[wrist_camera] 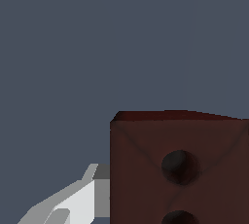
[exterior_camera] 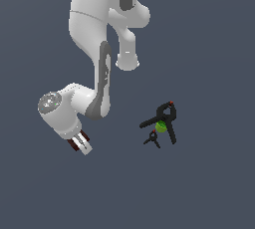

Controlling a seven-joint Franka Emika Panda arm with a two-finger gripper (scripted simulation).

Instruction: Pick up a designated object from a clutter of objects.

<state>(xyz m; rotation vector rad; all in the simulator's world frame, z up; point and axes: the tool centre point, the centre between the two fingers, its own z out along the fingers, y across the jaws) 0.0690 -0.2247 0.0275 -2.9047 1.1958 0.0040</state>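
The dark red-brown block (exterior_camera: 74,145) sits between the fingers of my gripper (exterior_camera: 79,143), low at the exterior view's left. In the wrist view the block (wrist_camera: 180,169) fills the near corner, with two dark holes on its top face. One white finger (wrist_camera: 82,198) lies flush against its side; the other finger is hidden. The gripper looks shut on the block. I cannot tell if the block is off the floor.
The remaining clutter lies apart, toward the exterior view's right: a large black clamp (exterior_camera: 164,118) with a red tip, a green ball (exterior_camera: 161,126) against it, and a tiny black clamp (exterior_camera: 152,139). The arm's white links (exterior_camera: 94,34) rise above.
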